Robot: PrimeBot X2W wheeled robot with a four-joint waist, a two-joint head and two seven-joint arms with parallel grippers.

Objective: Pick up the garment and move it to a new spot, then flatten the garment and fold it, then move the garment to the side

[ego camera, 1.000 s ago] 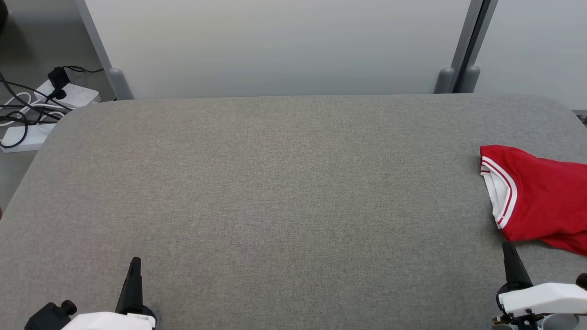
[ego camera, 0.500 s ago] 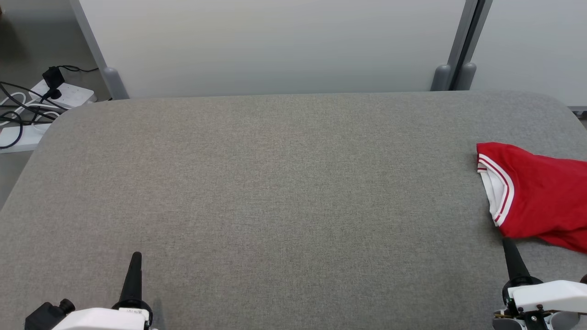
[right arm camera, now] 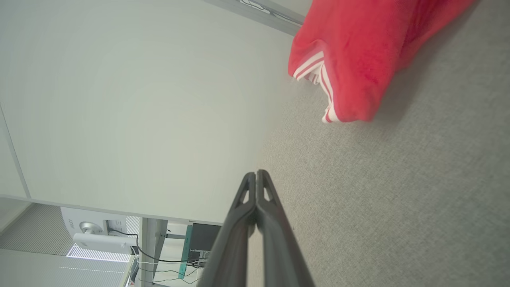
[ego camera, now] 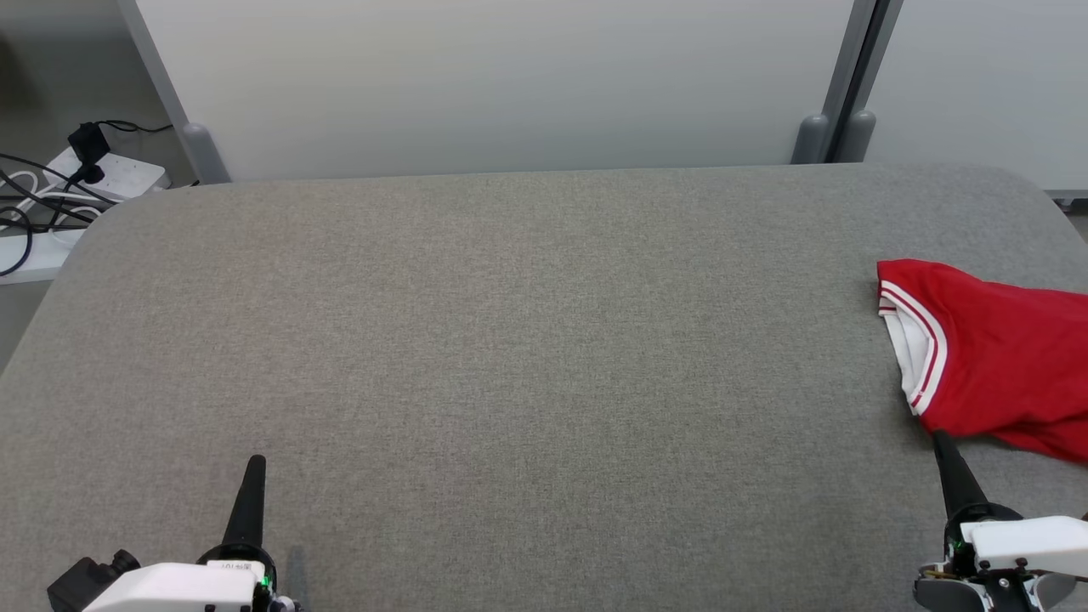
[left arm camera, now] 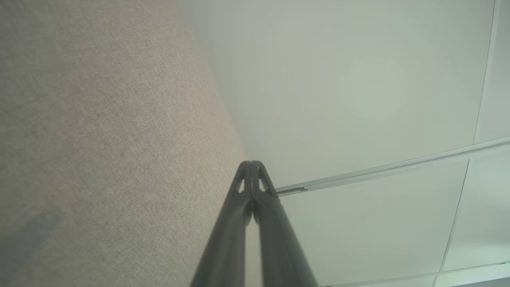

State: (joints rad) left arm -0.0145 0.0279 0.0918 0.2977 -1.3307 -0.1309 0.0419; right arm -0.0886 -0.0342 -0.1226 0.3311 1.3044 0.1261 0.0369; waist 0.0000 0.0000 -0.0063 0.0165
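Big picture first: the broad grey fabric-covered surface (ego camera: pixel 510 340) stretches right across the head view. Out at its far right side lies the red garment (ego camera: pixel 994 365), a soft cloth piece with white-striped trim, running off the picture's right edge.

Its long axis goes left to right across the surface. The trimmed end points in toward the middle and the rest trails out of sight. It sits loosely bunched rather than spread flat, and the views don't settle whether it is folded.

And here's the catch. A garment resting at the side fits a piece waiting to be picked up. It fits just as well a piece already folded and set aside. The pictures don't decide between them.

Now the arms. The right end effector (ego camera: pixel 942 442) is the nearer one by a long way. The garment lies straight ahead of its tip and a little to its right. The right wrist view shows bare grey between tip and trim, so it is close but not touching. Its two long dark fingers are pressed together with nothing between them.

The left end effector (ego camera: pixel 255 463) waits at the lower left, well apart, with almost the whole surface between it and the garment. Its fingers are likewise together and empty.

Any reach for that garment would likely fall to the right arm.
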